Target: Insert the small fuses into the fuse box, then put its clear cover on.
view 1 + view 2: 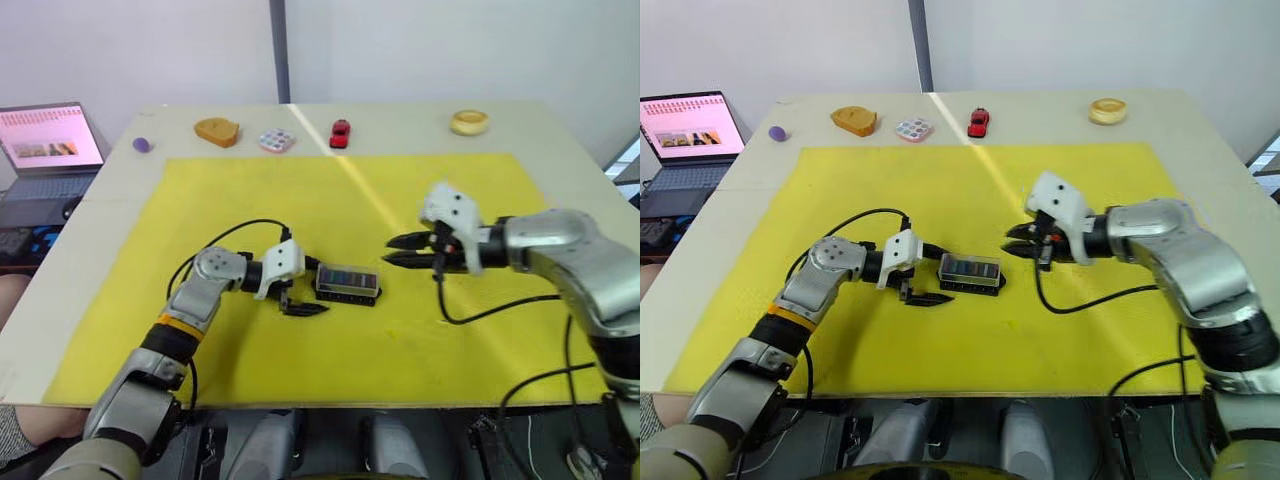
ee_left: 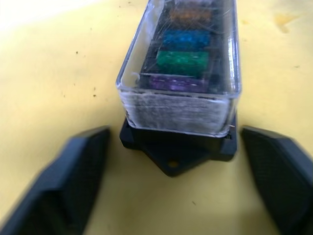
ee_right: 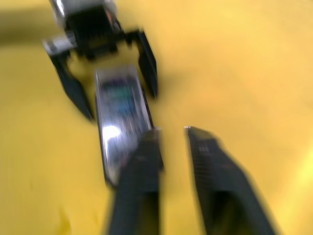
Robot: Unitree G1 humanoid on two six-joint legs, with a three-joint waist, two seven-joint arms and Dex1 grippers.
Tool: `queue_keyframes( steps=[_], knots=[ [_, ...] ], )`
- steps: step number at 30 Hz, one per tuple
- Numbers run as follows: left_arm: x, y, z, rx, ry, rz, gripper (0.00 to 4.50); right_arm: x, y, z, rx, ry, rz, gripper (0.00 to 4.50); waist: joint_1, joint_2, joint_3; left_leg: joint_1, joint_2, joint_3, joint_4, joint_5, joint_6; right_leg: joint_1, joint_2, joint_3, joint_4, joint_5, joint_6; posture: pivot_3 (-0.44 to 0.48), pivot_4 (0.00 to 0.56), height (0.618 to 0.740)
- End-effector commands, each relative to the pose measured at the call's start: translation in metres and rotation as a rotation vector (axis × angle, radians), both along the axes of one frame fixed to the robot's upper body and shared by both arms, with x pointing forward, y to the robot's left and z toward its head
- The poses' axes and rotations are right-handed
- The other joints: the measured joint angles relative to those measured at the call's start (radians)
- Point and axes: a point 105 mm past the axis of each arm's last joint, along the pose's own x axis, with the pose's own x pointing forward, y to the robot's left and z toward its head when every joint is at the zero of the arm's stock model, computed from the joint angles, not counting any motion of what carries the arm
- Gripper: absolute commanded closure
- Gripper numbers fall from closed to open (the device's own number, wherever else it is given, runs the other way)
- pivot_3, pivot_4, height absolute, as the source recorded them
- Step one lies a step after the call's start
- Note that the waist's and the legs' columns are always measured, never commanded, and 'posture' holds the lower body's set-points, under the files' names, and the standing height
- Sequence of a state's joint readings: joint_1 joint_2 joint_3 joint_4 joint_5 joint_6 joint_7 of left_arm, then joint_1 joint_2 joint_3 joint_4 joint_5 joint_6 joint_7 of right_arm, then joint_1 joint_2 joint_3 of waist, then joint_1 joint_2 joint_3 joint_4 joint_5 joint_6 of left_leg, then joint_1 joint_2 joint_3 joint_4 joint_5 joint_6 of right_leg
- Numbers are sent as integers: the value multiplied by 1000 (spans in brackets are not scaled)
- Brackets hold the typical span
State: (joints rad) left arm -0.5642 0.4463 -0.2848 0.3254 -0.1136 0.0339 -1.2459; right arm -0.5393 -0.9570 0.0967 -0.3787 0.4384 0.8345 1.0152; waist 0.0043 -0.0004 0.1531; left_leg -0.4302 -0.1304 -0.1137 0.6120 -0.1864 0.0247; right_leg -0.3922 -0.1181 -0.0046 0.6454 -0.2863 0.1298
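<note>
From the head views I'm seeing the fuse box point(image 1: 348, 284) lying on the yellow mat point(image 1: 350, 200) with the clear cover point(image 2: 182, 63) already sitting over the small fuses point(image 2: 182, 61); I'm judging the cover needs pressing evenly to seat. In the left wrist view, the left end effector point(image 1: 303, 305) is standing apart, straddling the box's end tab. In the right wrist view, the right end effector point(image 3: 171, 142) is hanging slightly apart beside the box's other end
</note>
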Motion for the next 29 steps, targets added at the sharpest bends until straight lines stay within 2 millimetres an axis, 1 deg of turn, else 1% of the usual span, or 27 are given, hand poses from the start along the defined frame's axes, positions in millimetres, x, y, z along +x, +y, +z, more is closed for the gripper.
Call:
queue_keyframes(
  steps=[1,2,3,4,5,6,7,9,10,12,13,19,22,26,29],
  knots=[
    [-7,19,9,5,44,32,0,-9,-12,18,-29,-77,36,1637,-10,1,0,-1,0,0,-1,0,0,0,0,0,0,0,0,0,150,740],
    [-10,29,14,4,43,51,0,-10,-20,20,-56,-83,27,1118,-17,0,1,-1,1,0,-1,0,0,0,0,0,1,0,0,0,150,740],
    [-13,46,28,-8,39,96,0,-13,-33,24,-98,-89,15,522,-20,1,1,-2,1,0,-1,0,0,0,0,1,1,0,-1,0,150,740],
    [-17,61,39,-14,34,134,0,-17,-43,27,-132,-91,8,108,-25,2,2,-3,1,0,-1,0,0,-2,0,1,1,-1,-1,0,150,740],
    [-20,69,47,-17,31,158,0,-19,-50,29,-153,-92,6,35,-27,3,2,-7,1,1,-1,0,0,-6,1,1,2,-1,-1,0,150,740],
    [-26,81,58,-27,43,195,0,-21,-58,33,-170,-92,-5,35,-27,4,3,-11,1,1,0,0,0,-10,1,1,3,-1,-1,0,150,740],
    [-31,87,65,-32,55,216,0,-22,-63,35,-179,-92,-12,35,-25,5,4,-13,1,2,0,0,0,-14,1,2,4,-1,-1,0,150,740],
    [-41,102,79,-27,62,261,0,-23,-73,40,-177,-91,-33,35,-18,6,5,-13,1,2,1,1,-1,-14,1,2,5,-1,-2,0,150,740],
    [-45,105,83,-24,63,272,0,-24,-75,42,-170,-91,-37,35,-14,6,5,-13,1,2,1,1,-1,-14,0,2,4,0,-2,0,150,740],
    [-56,130,91,-8,82,367,0,-30,-78,43,-154,-59,-35,35,-10,6,6,-12,1,2,2,-1,-3,-13,0,1,2,-1,-3,0,150,740],
    [-60,136,93,1,85,394,0,-32,-79,42,-151,-50,-34,35,-12,6,6,-12,1,2,1,-1,-3,-13,0,1,2,-2,-5,0,150,740],
    [-81,147,104,20,104,462,0,-33,-90,45,-156,-47,-70,35,-12,7,8,-12,1,2,1,-1,-3,-14,-1,2,2,-3,-6,0,150,740],
    [-82,146,110,-1,98,477,0,-33,-92,45,-164,-44,-71,35,-11,7,8,-12,1,2,1,-1,-3,-15,-1,2,2,-3,-6,0,150,740],
    [-82,144,110,2,86,483,0,-32,-91,44,-174,-47,-68,35,-14,7,8,-12,2,3,1,-1,-3,-14,-1,2,2,-3,-6,0,150,740],
    [-82,144,112,-4,91,478,0,-35,-88,44,-176,-39,-48,35,-14,7,9,-13,2,3,1,-1,-3,-15,-1,2,2,-3,-7,0,150,740]
  ],
)
